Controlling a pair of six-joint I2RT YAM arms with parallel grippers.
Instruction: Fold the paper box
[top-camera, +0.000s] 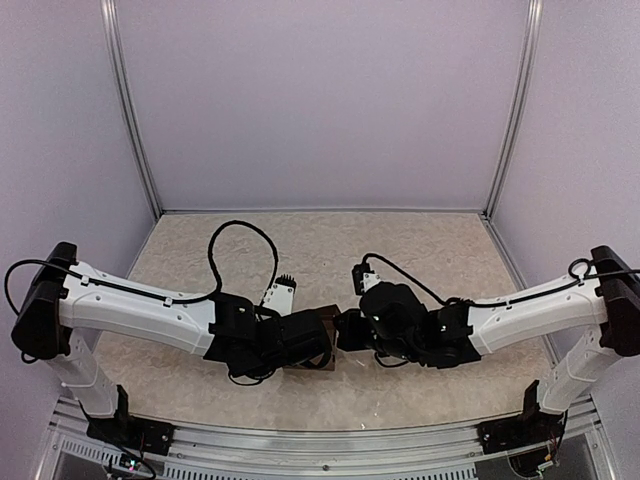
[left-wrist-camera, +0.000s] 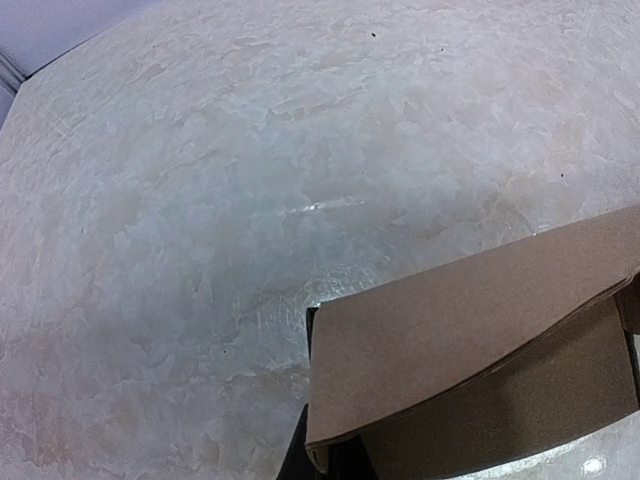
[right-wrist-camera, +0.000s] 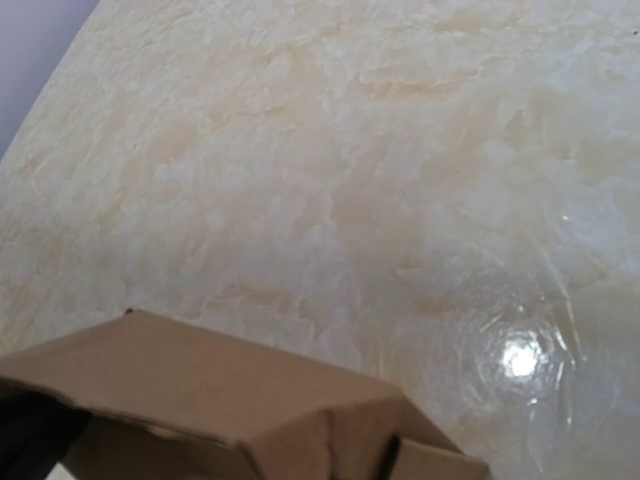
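White left arm (top-camera: 140, 312) is stretching rightward, low over the beige marbled bench (top-camera: 320, 250). Its black left gripper (top-camera: 326, 340) is ending right at the paper box (top-camera: 324, 318). The jaws are sitting fully closed. The fingers are hiding behind cardboard, so cannot tell if they are pinching a flap. In the left wrist view the paper box (left-wrist-camera: 470, 330) is filling the lower right corner, with a flat brown panel tilting over a shadowed inner wall.

The paper box is sitting mid-bench toward the near edge, partly folded. It is lying between the two wrists, which are covering most of it from above.

The right gripper (top-camera: 346, 330) is meeting it from the other side, also closed, contact unclear. In the right wrist view the paper box (right-wrist-camera: 200, 390) is showing at lower left, a creased corner and a small flap end pointing right. White right arm (top-camera: 530, 300) is running out to its base at the right.
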